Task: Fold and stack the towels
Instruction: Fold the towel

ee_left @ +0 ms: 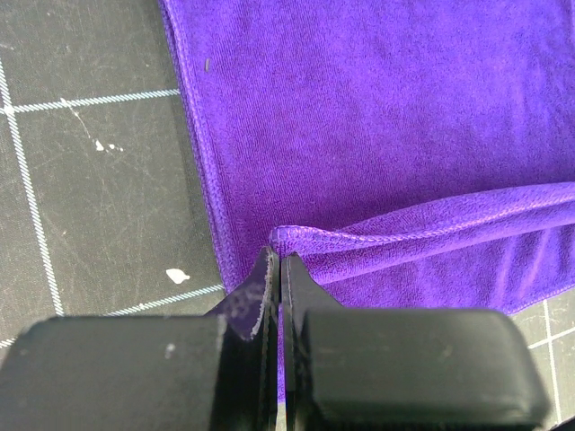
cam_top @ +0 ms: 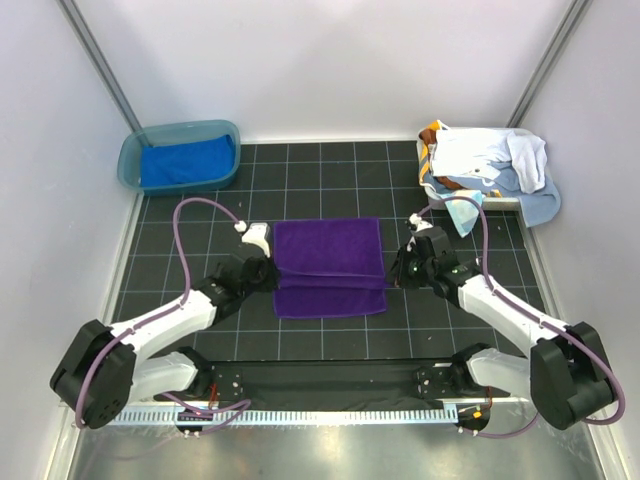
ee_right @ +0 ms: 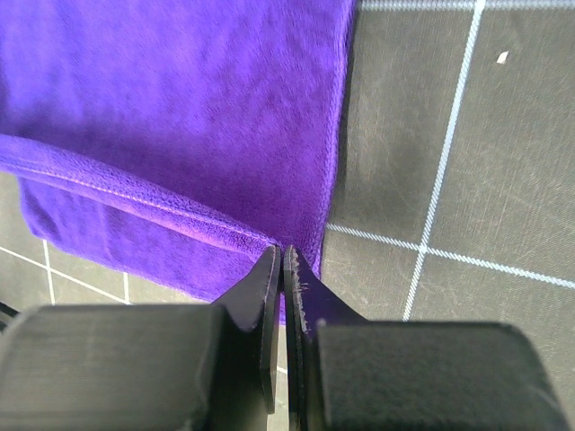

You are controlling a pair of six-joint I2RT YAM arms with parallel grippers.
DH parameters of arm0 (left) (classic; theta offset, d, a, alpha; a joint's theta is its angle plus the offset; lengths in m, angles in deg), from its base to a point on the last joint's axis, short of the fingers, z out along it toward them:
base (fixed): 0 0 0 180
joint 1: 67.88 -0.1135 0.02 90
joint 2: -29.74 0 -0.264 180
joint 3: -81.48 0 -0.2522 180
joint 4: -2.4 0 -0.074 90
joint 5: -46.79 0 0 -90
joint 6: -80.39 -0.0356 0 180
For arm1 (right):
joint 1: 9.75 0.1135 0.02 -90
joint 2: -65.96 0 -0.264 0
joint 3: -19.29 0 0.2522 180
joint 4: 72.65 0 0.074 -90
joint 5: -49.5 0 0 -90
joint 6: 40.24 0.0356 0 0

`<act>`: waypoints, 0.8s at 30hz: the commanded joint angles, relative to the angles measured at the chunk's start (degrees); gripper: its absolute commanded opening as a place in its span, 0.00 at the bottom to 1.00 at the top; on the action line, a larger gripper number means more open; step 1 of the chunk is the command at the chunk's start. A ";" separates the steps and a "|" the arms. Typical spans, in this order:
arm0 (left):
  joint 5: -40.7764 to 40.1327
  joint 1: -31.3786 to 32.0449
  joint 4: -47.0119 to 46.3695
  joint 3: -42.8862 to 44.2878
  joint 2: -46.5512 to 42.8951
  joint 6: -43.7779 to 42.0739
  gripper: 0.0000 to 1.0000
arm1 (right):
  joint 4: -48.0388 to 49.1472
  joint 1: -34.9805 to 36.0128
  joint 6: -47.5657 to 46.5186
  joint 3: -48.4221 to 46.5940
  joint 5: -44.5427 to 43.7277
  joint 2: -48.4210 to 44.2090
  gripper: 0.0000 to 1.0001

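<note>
Bare tabletop (cam_top: 330, 180) lies open beyond the purple towel (cam_top: 330, 265), between the tub (cam_top: 128, 165) at far left and the heaped basket (cam_top: 497, 201) at far right. The left arm (cam_top: 170, 325) and right arm (cam_top: 500, 300) block the towel's 2 sides; a strip lies open along its near edge

Right hand (ee_right: 282, 255) — pinching purple towel (ee_right: 180, 90).
</note>
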 commanded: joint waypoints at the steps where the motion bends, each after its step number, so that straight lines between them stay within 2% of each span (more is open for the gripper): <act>1: -1.02 0.27 -2.41 -0.68 -0.87 0.44 0.00 | 2.70 0.81 0.79 1.18 -1.04 0.40 0.02; 10: -0.32 0.35 -0.39 -0.76 -4.12 0.53 0.01 | -1.34 0.99 0.35 -1.54 -1.83 -3.03 0.02; 15: 0.47 0.53 -0.47 -1.82 -4.39 1.05 0.01 | -0.82 1.08 1.14 0.12 -1.31 -4.08 0.03; 22: 0.38 0.79 -0.56 -3.31 -3.34 3.07 0.09 | 2.61 1.16 2.64 4.52 0.27 -3.21 0.10; 24: 0.47 0.88 -1.00 -4.01 -2.98 3.69 0.13 | 3.32 1.16 2.99 5.39 0.71 -3.03 0.13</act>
